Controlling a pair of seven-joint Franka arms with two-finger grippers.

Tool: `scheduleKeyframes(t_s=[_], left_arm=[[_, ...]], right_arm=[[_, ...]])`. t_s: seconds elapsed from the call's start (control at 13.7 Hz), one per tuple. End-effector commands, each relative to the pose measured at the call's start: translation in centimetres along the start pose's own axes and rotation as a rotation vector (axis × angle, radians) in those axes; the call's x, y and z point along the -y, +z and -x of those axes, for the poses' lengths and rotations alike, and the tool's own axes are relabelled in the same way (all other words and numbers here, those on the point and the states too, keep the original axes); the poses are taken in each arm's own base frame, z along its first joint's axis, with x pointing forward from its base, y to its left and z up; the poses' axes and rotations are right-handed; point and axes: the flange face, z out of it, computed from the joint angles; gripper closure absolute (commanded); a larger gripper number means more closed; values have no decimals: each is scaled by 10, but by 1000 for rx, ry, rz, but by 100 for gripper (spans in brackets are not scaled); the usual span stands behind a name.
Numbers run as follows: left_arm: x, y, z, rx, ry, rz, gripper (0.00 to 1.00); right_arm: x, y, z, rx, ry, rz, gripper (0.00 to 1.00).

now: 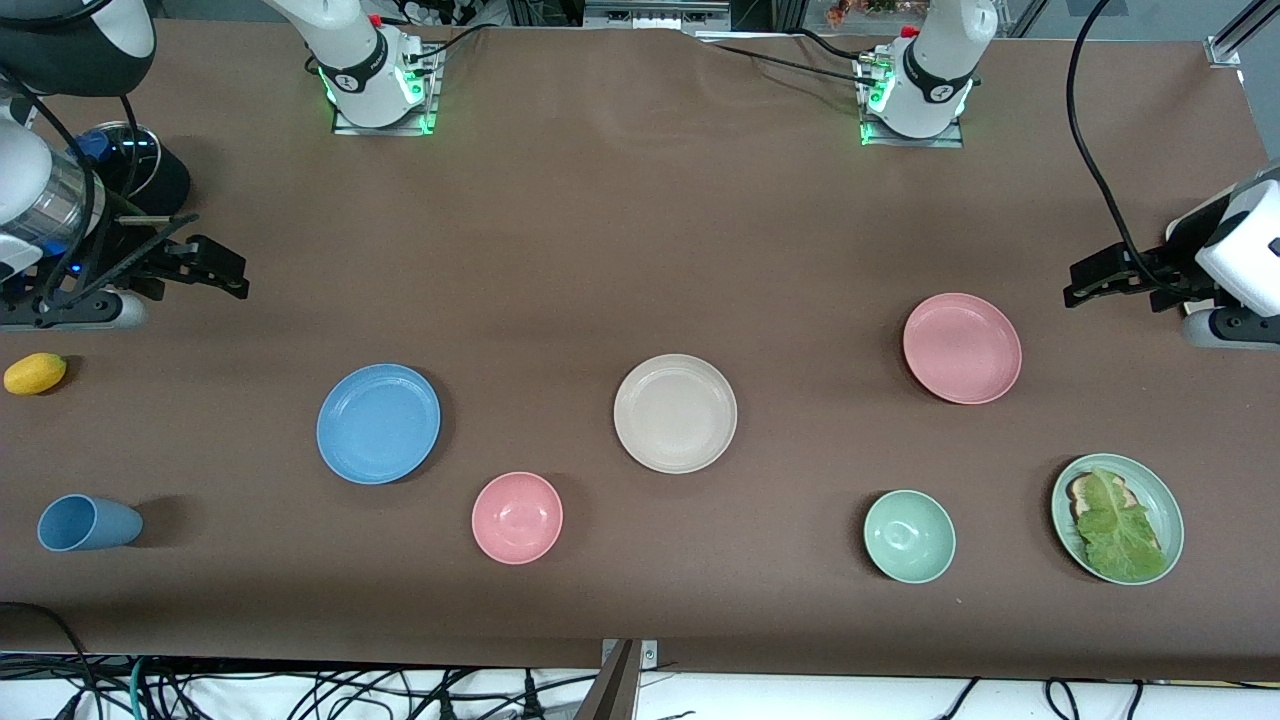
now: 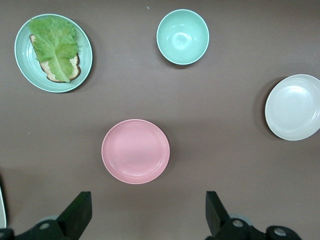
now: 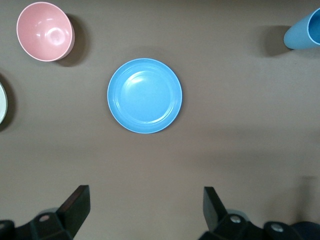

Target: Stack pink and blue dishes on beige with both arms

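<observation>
You have both arms waiting high at the table ends: the left gripper (image 2: 145, 212) hangs with its jaws spread wide and empty over the surface by the pink plate (image 1: 962, 348), and the right gripper (image 3: 145, 210) hangs equally wide and empty over the surface near the blue plate (image 1: 378, 423). The beige plate (image 1: 675, 413) sits mid-surface between the two, bare, so nothing is stacked yet. Your main risk, as I judge it, is the grasp: these plates lie flat with low rims, so a finger that fails to get under the rim may just push the plate along the cloth or pinch and let it slip. Watch also that both arms do not converge over the beige plate together. Do not confuse the pink bowl (image 1: 517, 517) with the pink plate. The surface (image 1: 640, 250) is a brown cloth also carrying a green bowl (image 1: 909, 536), a green plate with lettuce on bread (image 1: 1117, 518), a blue cup (image 1: 88, 523) and a lemon (image 1: 35, 373); cables trail along the front edge.
</observation>
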Motion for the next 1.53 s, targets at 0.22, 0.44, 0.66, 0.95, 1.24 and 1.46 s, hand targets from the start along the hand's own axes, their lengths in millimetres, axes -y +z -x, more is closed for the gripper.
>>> scheduleKeyframes(t_s=[0.22,0.44,0.66,0.95,1.24,1.46], left_arm=[[2,-2,-3,-7,-4,-6,0],[3,15,-11,22,-4,-8,0],[-1,48,-26,76,3,-3,0],[-8,91,-49,108,2,6,0],[-4,149,-67,184,-5,-2,0],[-7,171,-75,189,1,-12,0]], right_arm=[[0,-4,1,2,-11,-7,0],[-1,-4,1,2,-9,-9,0],[-1,-4,1,2,-9,-9,0],[0,-4,1,2,-9,-12,0],[-2,-4,1,2,-5,-16,0],[-3,-3,1,6,-4,-16,0]])
